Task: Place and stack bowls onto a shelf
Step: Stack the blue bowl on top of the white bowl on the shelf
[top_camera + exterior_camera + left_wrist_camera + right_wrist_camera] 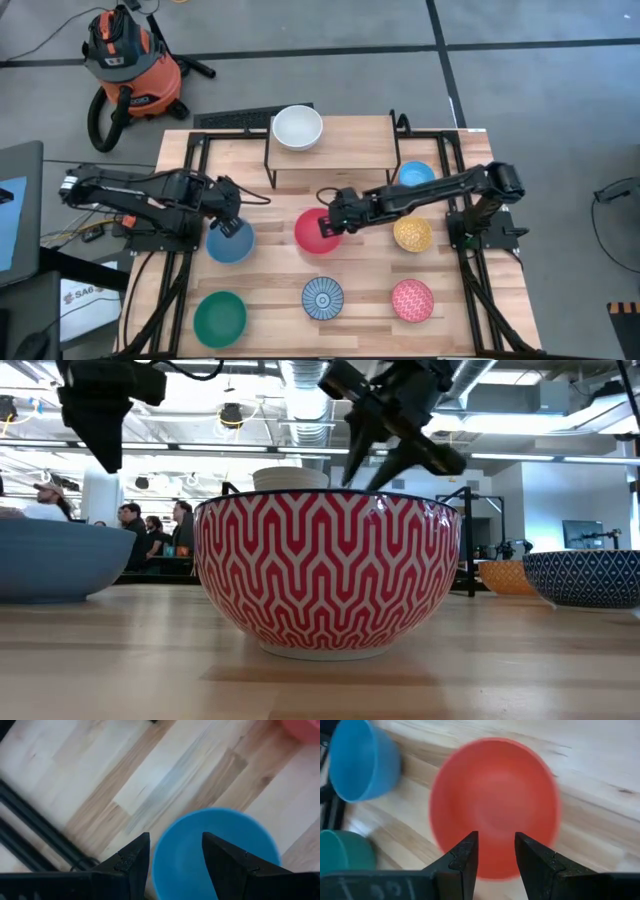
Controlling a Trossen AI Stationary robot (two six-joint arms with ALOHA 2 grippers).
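Observation:
A white bowl (pixel 297 128) stands on the light-wood shelf (pixel 345 140) at the table's far middle. My left gripper (pixel 228 226) is open above a blue bowl (pixel 232 244) at the left; in the left wrist view (pixel 175 840) its fingers stand either side of the bowl's rim (pixel 159 855), above it. My right gripper (pixel 328 226) is open above the red bowl (pixel 316 232) at the middle; in the right wrist view (pixel 496 837) its fingers frame the bowl's rim (pixel 495 874). In the low view both grippers hang clear above the bowls.
On the slatted table stand a second blue bowl (pixel 416 175), a yellow speckled bowl (pixel 412 235), a pink-red bowl (pixel 412 300), a blue radial-pattern bowl (pixel 323 298) and a teal green bowl (pixel 220 315). Black frame rails run along both table sides. People show in the room beyond.

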